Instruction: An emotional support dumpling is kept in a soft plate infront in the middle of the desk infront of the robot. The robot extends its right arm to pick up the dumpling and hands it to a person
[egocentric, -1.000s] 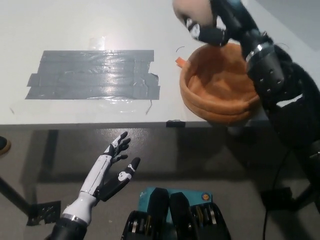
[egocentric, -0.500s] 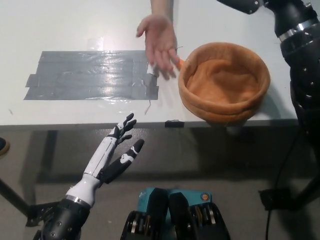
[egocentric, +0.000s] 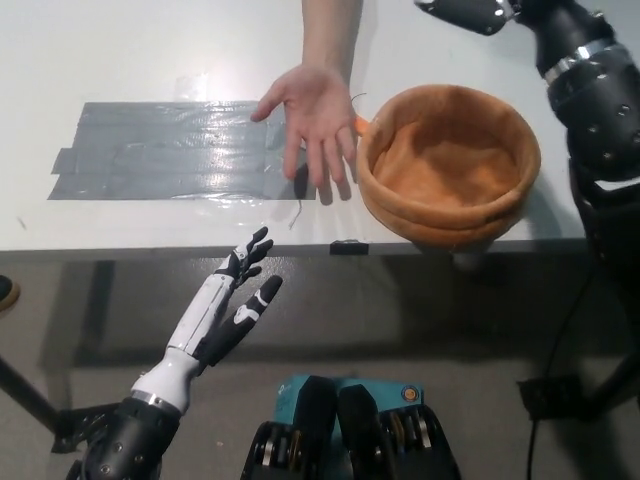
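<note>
Person's open palm now nearer the soft plate; right robot hand grip unclear, left robot hand open.

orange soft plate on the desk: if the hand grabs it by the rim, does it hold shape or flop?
Likely flops. The orange soft plate looks like padded fabric with a thick rolled rim, so a rim grab would probably fold that side. It probably is light for its size and looks empty. Its front edge overhangs the desk, so a push toward the robot might tip it off.
</note>
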